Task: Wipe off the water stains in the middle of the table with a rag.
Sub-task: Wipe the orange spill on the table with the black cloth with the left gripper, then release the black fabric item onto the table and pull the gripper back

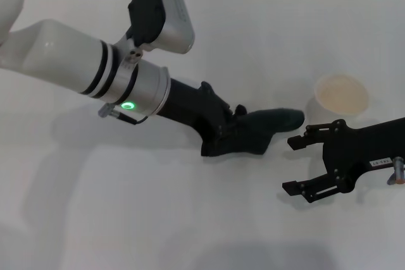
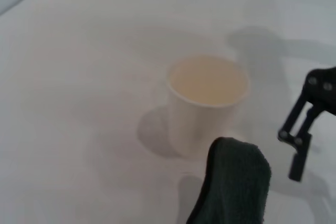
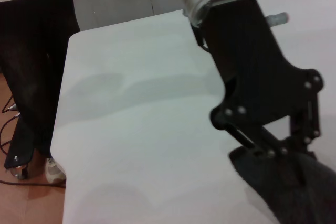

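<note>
My left gripper [image 1: 237,134] reaches to the middle of the white table [image 1: 158,219] and is shut on the dark charcoal rag [image 1: 273,122], which is held above the surface. The rag's tip shows in the left wrist view [image 2: 236,182]. The right wrist view shows the left gripper [image 3: 278,145] clamped into the rag [image 3: 294,187]. No orange-amber water stains show in any view; they are hidden or out of view. My right gripper [image 1: 292,165] is open and empty, low over the table to the right of the rag, and it also shows in the left wrist view [image 2: 299,140].
A pale translucent cup [image 1: 342,96] stands upright just beyond the rag's tip, close to the right gripper; it also shows in the left wrist view [image 2: 205,98]. A person in dark trousers [image 3: 37,51] stands past the table's left edge in the right wrist view.
</note>
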Robot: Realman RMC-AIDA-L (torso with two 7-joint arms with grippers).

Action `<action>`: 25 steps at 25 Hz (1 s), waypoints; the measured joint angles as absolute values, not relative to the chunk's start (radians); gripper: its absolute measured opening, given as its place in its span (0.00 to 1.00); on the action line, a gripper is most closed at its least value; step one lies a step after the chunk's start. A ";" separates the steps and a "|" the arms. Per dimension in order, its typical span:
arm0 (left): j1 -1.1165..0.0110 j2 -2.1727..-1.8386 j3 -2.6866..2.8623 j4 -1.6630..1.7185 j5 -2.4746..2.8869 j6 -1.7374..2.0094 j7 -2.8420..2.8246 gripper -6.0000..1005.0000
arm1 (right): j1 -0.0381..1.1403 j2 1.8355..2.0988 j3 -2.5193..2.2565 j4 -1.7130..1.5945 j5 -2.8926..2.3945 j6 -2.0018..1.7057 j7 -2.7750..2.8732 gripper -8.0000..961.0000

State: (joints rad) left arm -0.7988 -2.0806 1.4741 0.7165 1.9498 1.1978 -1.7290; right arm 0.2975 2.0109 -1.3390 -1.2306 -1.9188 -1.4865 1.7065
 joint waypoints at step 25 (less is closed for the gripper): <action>-0.539 -2.077 1.418 1.000 2.077 1.325 -1.771 0.30 | 0.291 2.013 -1.325 -1.219 -1.909 -1.462 1.707 0.83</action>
State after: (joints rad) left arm -0.5394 -2.0774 1.4179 0.9998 2.0769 1.3249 -1.7712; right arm 0.2909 2.0127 -1.3252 -1.2193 -1.9090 -1.4617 1.7069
